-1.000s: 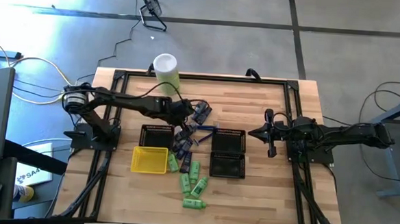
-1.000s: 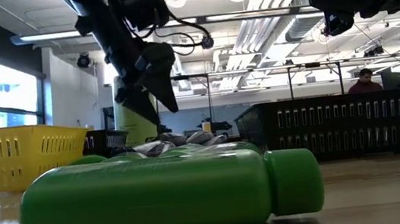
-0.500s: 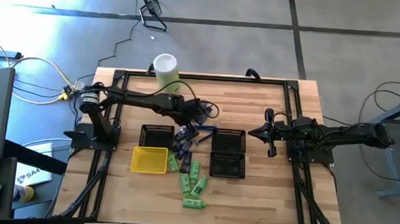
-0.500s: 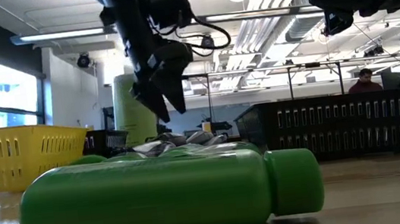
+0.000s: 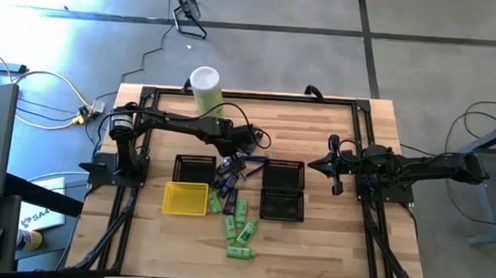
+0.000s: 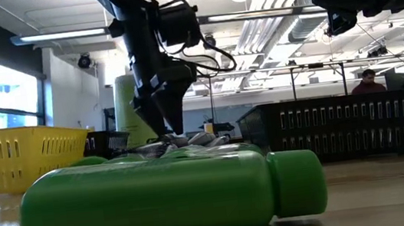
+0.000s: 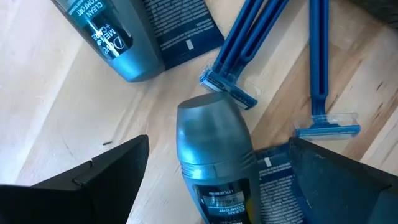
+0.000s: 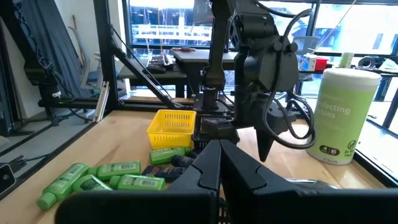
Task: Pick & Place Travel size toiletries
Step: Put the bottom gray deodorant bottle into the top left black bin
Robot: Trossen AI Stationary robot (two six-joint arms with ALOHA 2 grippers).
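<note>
Now, on the counter (image 5: pixel 328 237): yellow tray (image 5: pixel 185 199) at left, w/ green bottles (image 5: pixel 239 228) just beside it toward the front. Left pincer (image 7: pixel 214 186) hangs low over the dark pile, fingers (image 7: pixel 93 180) wide apart either side of a grey roll-on (image 7: pixel 214 155), blue razors (image 7: pixel 249 43) nearby. Black baskets (image 5: pixel 282 190) sit mid-counter. Right pincer (image 8: pixel 221 163) waits at right, fingers together, holding nothing.
</note>
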